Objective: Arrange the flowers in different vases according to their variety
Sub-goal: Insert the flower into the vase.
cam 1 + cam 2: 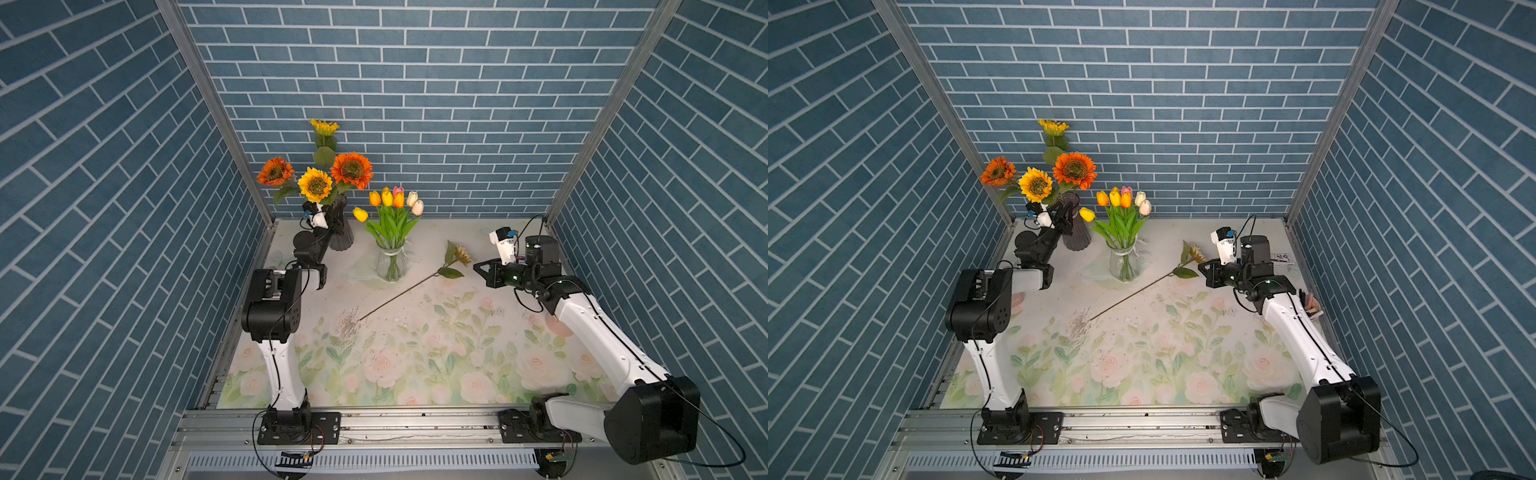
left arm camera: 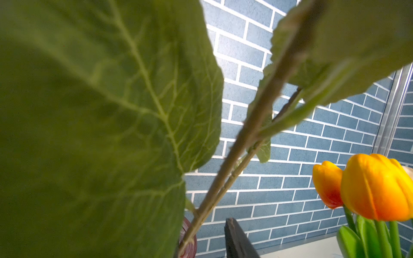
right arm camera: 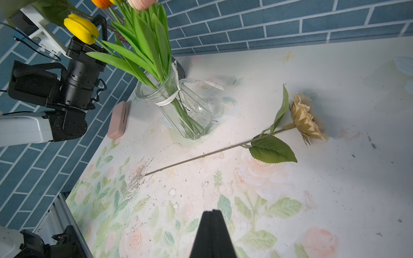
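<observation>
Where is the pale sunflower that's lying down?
In both top views the cream long-stemmed sunflower lies flat on the rose-printed mat, its head between the clear glass vase of tulips and the shut right hand.

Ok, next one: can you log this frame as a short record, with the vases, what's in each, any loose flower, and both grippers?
dark vase: four sunflowers, orange and yellow
clear vase: tulips only
loose flower: cream sunflower lying on the mat, beside the clear vase
left gripper: at the dark vase's neck among the stems; grip of the jaws not readable
right gripper: jaws shut, empty, near the cream head
left to do: cream sunflower not yet in a vase
</observation>
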